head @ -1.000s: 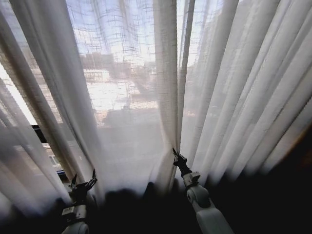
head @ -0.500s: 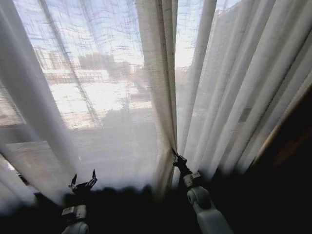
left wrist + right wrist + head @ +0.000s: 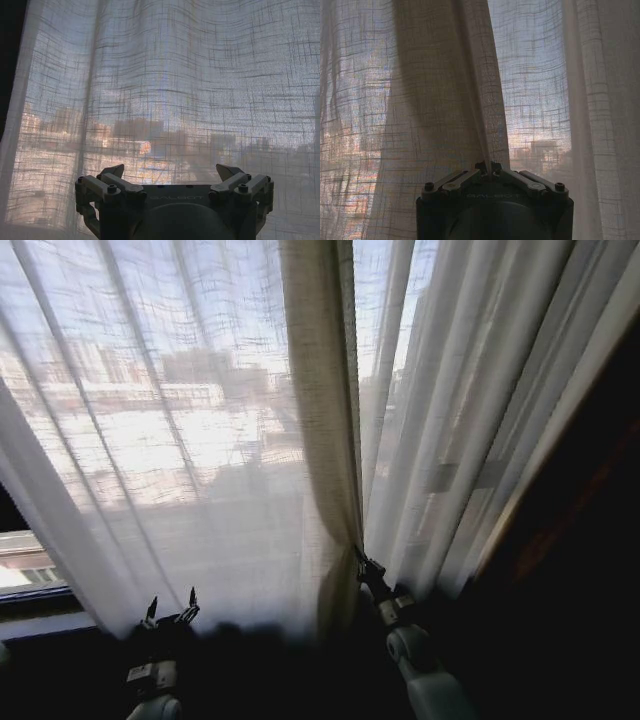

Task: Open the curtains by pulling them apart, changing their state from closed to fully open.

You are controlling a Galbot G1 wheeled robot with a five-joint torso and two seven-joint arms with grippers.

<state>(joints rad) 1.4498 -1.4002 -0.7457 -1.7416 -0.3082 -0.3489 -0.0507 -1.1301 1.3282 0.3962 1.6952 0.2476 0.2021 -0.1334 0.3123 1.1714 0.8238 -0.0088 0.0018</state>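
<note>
The curtains (image 3: 200,420) hang as sheer white pleated panels across the window, with a darker beige bunched fold (image 3: 325,440) at the middle. My right gripper (image 3: 360,558) is shut on the lower edge of that bunched fold; in the right wrist view its fingers (image 3: 489,169) pinch the gathered fabric (image 3: 450,100). My left gripper (image 3: 170,606) stands open at the lower left, just in front of the left panel (image 3: 165,80), with nothing between its fingers (image 3: 112,172). The right panel (image 3: 470,410) hangs in long pleats.
A dark window frame and sill (image 3: 30,615) show at the lower left past the curtain's edge. A dark wall or frame (image 3: 590,500) rises at the right. City buildings show dimly through the fabric.
The curtains have shifted in the head view. The left panel's outer edge now uncovers window and sill at the lower left. Both grippers keep their places and states.
</note>
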